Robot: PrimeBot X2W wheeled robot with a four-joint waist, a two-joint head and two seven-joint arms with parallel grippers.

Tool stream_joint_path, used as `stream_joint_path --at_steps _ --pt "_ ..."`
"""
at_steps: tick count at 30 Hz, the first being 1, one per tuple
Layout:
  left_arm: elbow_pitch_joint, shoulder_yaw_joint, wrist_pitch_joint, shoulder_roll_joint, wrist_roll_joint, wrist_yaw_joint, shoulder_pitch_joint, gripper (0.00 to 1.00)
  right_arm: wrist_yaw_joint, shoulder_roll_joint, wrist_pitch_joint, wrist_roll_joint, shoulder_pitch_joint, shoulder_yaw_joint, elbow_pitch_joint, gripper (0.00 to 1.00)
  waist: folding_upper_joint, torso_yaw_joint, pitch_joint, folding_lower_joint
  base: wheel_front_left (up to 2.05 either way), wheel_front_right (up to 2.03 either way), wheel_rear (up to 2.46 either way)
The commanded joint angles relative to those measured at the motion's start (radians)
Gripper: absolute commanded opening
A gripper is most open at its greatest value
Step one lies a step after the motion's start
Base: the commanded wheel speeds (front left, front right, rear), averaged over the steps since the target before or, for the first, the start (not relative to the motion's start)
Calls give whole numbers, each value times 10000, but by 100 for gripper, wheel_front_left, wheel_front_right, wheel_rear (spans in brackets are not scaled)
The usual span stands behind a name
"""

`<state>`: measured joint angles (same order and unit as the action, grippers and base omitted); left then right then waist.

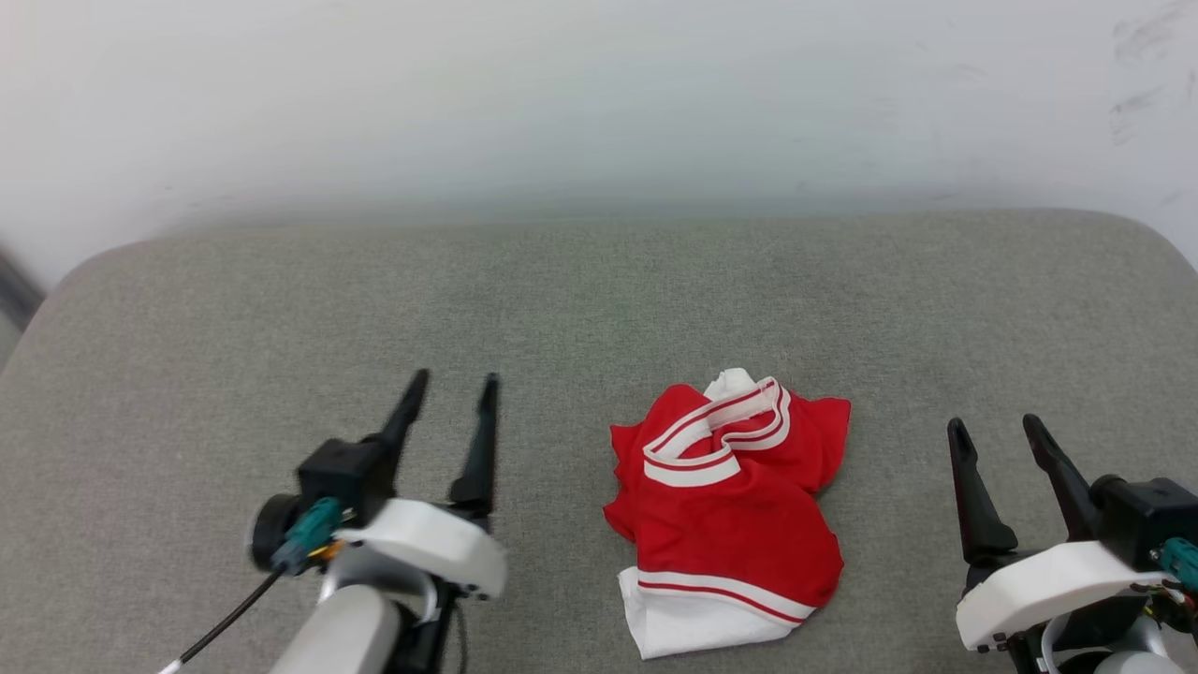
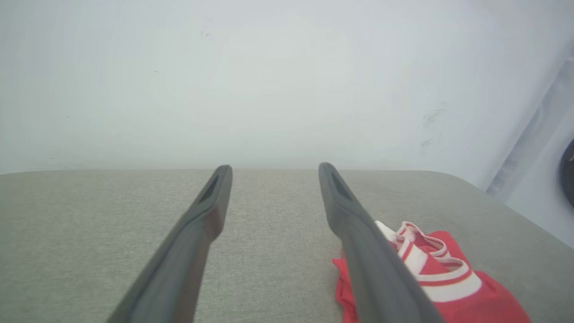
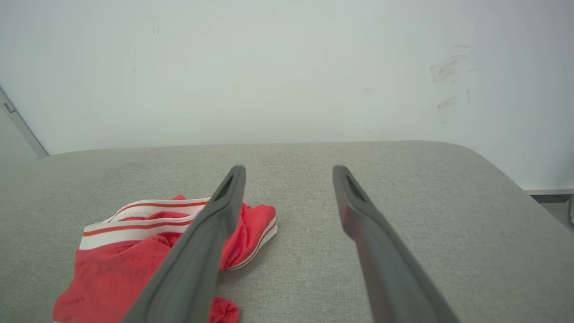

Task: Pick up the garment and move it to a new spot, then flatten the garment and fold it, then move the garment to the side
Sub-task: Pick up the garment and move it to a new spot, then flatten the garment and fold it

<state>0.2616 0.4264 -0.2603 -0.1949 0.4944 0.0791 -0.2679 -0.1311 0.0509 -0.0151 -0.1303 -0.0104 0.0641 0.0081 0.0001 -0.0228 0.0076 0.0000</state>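
The garment (image 1: 730, 510) lies crumpled in a heap on the grey padded surface (image 1: 562, 300), red with white panels and red-and-white stripe trim. My left gripper (image 1: 454, 384) stands open to the garment's left, apart from it, nothing between its fingers. My right gripper (image 1: 997, 426) stands open to the garment's right, also apart and empty. In the left wrist view the garment (image 2: 448, 278) lies at the lower right, partly behind the right finger (image 2: 372, 260) of my left gripper (image 2: 274, 168). In the right wrist view the garment (image 3: 134, 251) lies at the lower left, beside my right gripper (image 3: 289, 169).
A pale wall (image 1: 599, 103) rises right behind the padded surface's far edge. The surface's corners are rounded, and it drops off at the far left (image 1: 28, 309) and far right.
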Motion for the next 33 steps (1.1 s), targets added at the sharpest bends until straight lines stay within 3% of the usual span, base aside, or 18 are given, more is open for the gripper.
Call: stream_joint_path --at_steps 1,6,12,28,33 --pt "-225 -257 -59 -205 -183 222 292 100 7 -12 0 77 197 39 -40 100 -1 32 -53 0 0 0 0" --pt "-688 -981 -49 -775 -458 651 1074 100 7 -12 64 176 350 -16 -80 100 -1 -2 -185 0 0 0 0" --pt "-930 -1130 -49 -997 -523 828 1848 100 7 -12 158 131 512 -81 -138 100 -1 -46 -296 0 0 0 0" --pt "-971 -1023 38 -943 -359 771 1824 100 7 -12 254 173 364 -207 -255 100 -1 20 -244 0 0 0 0" --pt "-926 -391 684 -1053 -762 557 1332 100 7 -12 314 311 307 -226 -406 100 -1 98 -123 0 0 0 0"
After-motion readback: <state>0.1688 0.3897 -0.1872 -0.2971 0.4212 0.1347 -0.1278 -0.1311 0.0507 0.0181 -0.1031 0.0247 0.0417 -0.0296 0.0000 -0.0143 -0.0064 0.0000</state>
